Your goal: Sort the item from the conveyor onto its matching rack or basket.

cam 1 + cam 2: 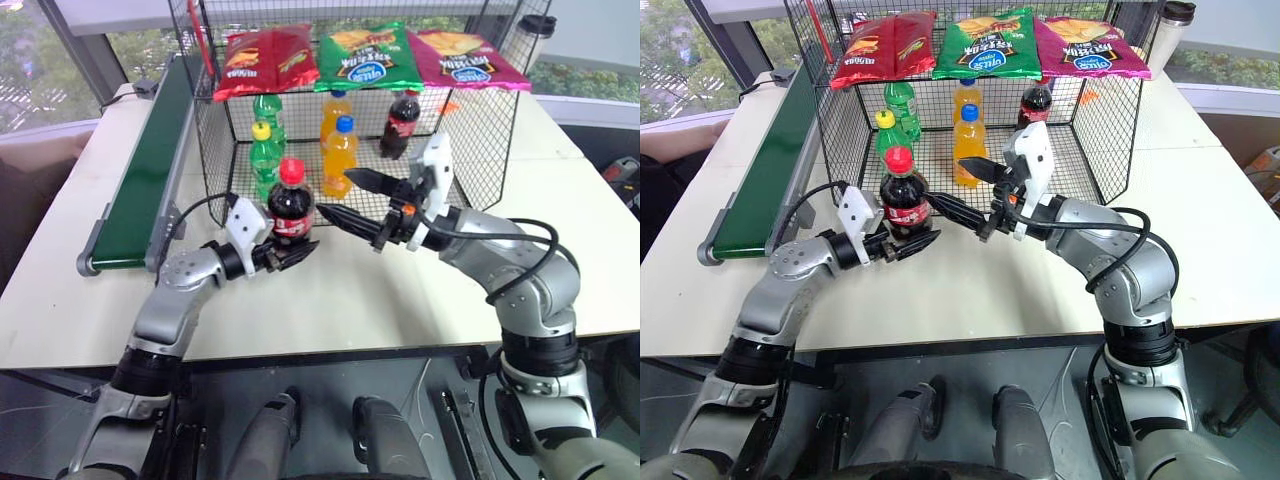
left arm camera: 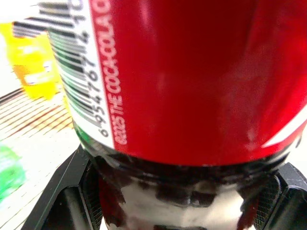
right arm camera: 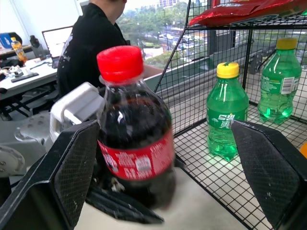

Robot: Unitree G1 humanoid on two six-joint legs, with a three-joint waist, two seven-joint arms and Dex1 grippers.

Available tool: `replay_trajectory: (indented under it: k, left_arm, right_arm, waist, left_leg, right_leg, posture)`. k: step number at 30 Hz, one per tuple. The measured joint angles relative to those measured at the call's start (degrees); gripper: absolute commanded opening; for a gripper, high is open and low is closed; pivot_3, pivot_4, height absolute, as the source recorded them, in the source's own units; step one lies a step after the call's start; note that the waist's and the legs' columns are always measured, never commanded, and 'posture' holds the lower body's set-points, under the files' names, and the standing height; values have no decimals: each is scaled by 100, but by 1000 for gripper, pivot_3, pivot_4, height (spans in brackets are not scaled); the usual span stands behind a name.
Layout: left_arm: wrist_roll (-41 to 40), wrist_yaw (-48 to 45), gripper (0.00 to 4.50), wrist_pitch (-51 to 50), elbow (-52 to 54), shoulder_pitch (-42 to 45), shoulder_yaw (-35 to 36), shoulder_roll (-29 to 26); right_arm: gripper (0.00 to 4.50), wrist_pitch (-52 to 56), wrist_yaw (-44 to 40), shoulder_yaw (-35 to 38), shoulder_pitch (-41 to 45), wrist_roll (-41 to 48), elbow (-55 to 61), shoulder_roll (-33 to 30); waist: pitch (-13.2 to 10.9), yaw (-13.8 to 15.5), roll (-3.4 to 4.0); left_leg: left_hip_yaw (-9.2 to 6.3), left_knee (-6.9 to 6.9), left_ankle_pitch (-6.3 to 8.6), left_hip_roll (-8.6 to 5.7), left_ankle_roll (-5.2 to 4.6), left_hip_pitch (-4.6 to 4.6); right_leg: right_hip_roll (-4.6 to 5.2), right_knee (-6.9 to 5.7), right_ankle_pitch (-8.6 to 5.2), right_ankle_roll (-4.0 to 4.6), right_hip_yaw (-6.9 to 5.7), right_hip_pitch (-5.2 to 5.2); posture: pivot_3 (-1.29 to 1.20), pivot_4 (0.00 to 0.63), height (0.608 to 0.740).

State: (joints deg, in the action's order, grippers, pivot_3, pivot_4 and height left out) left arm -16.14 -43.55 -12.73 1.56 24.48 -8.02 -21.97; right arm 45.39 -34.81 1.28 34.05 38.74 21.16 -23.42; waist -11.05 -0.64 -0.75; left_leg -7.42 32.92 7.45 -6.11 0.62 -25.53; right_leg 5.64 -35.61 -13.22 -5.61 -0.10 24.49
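Left gripper [image 1: 292, 256] is clamped low on the cola bottle [image 1: 291, 203], near its base, holding it upright above the table [image 1: 330, 300] just outside the cage's [image 1: 215, 160] open front. The low grip leaves the label and red cap free, which looks deliberate: it gives the other arm somewhere to take hold.

Right gripper [image 1: 345, 198] faces the bottle from the cage side, fingers spread wide and holding nothing. One finger sits near the bottle's shoulder, the other out toward the cage. From the right wrist camera the bottle stands close to one finger, not centred between the two; no contact is visible. Judged a handover being set up, left to right, since the right arm is nearer the cage interior.

Inside the cage: two green bottles [image 1: 266, 140], two orange bottles [image 1: 340, 155] and a second cola [image 1: 401, 124] at the back on the robot's right. That one likely marks the spot for the held bottle. Three snack bags [image 1: 365, 55] lie on the cage top.

The conveyor [image 1: 150, 170] runs along the robot's left, well apart from the held bottle.

A person in a dark top sits beyond the table's left side.
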Motion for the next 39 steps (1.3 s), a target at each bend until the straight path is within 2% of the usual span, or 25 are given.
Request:
replay_trajectory:
  k: [15,18,21,23,32,34,35,39]
  left_arm:
    - [318,-292,3023,355,-393,230,-426,496]
    - [319,-306,3023,355,-392,230,-426,518]
    - [324,-303,3023,354,-393,229,-427,519]
    - [328,-280,3023,339,-398,222,-417,513]
    - [321,-219,3023,184,-395,225,-417,638]
    - [320,-218,4041,184,-396,226,-415,646]
    - [303,-222,4359,191,-398,228,-399,649]
    - [159,-345,4436,229,-332,380,-279,670]
  right_arm:
    - [4500,78,79,8,-45,211,156,-45]
    - [3586,88,84,0,-45,209,156,-83]
    - [2069,84,78,-48,-47,213,162,-76]
    - [1219,50,83,-54,-50,183,216,-121]
    - [1146,42,84,-61,-69,148,216,-158]
    - [1146,42,86,-60,-69,147,216,-158]
    - [1146,45,97,-55,-71,141,214,-160]
    - [1146,62,130,-167,-181,91,193,-157]
  waist:
    - [0,0,0]
    - [0,-4,0]
    - [0,-2,0]
    - [0,0,0]
    - [0,2,0]
    - [0,2,0]
    - [0,0,0]
    - [0,1,0]
  left_leg:
    - [0,3,-5,-1,-11,1]
    - [0,3,-6,-1,-12,2]
    - [0,4,-5,-1,-12,2]
    - [0,4,-5,-1,-12,2]
    - [0,7,-6,-2,-12,2]
    - [0,7,-6,-2,-13,2]
    - [0,7,-6,-2,-13,2]
    - [0,8,-6,-2,-13,3]
  right_leg:
    - [-5,1,1,-2,-2,-3]
    - [-5,-1,1,-2,-2,-3]
    - [-5,-1,1,-2,-2,-3]
    - [-5,-1,1,-2,-2,-3]
    - [-7,-1,1,-2,-3,-6]
    - [-7,-2,1,-3,-3,-6]
    - [-7,-2,1,-3,-3,-5]
    - [-7,-2,1,-2,-3,-6]
  posture:
    - [0,150,738]
    - [0,150,738]
    - [0,150,738]
    - [0,150,738]
    - [0,150,738]
    - [0,150,738]
    - [0,150,738]
    - [0,150,738]
